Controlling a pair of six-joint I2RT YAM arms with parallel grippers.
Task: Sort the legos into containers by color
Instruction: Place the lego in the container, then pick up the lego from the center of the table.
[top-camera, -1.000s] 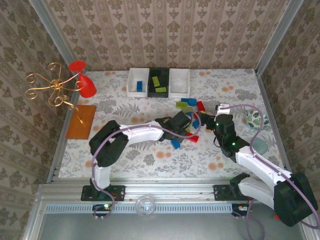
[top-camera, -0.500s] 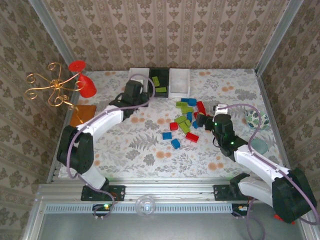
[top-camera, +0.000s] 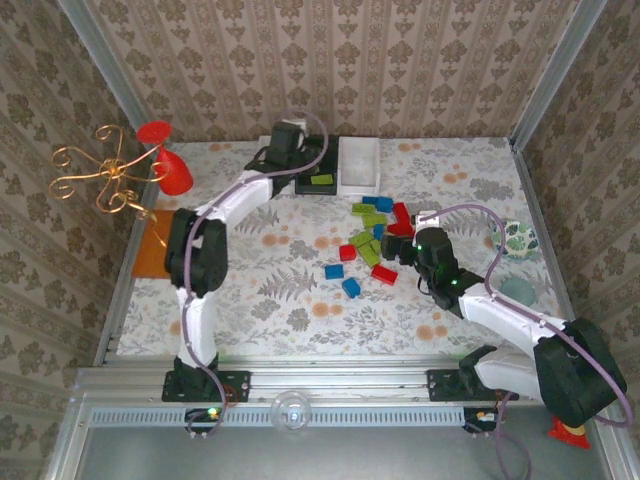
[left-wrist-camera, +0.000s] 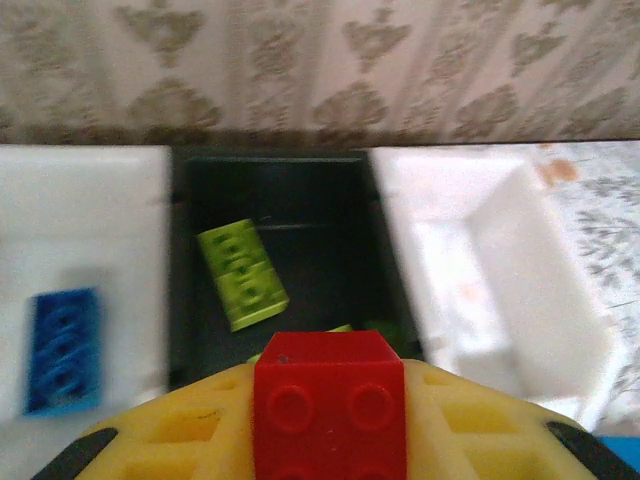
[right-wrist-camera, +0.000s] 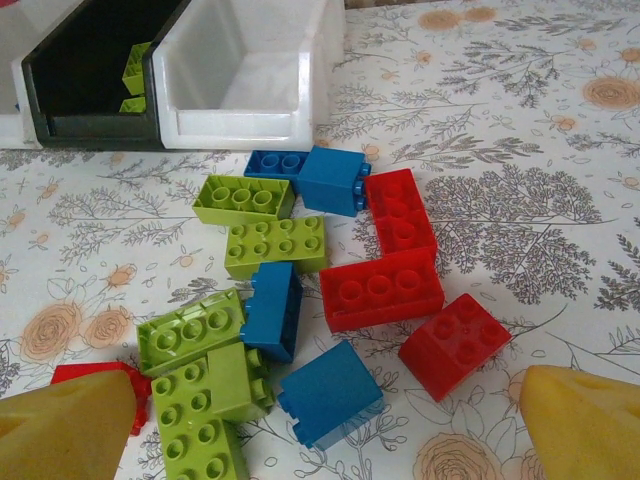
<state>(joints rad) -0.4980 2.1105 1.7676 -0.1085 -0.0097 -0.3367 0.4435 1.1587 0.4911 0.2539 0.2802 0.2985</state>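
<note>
Left gripper (top-camera: 296, 160) at the far row of bins, its yellow fingers (left-wrist-camera: 180, 450) clamped on a red brick (left-wrist-camera: 330, 395), studs up. The wrist view cuts off the brick's lower part, so its long axis cannot be told.

Directly ahead of and below the hand lies the black bin (left-wrist-camera: 330, 250), with a green brick (left-wrist-camera: 243, 275) inside. Left of the hand is a white bin (left-wrist-camera: 90, 230) with one blue brick (left-wrist-camera: 62, 350) in it. Right of the hand is the second white bin (left-wrist-camera: 480, 260), with no brick on the part of its floor that shows. All three bins run lengthwise away from the hand.

The relation that matters is that the red brick hangs over the near edge of the black bin, not over the white bin to the right. Green and blue each have a bin, so red most likely belongs in that one, and the release would call for a sideways shift to the right first.

Right gripper (right-wrist-camera: 325, 425) — fingers spread wide, holding nothing — hangs low over the loose bricks (right-wrist-camera: 300, 290). These lie just ahead of and between its fingers, with red ones toward the right finger. It is the nearer arm for the next pick.
</note>
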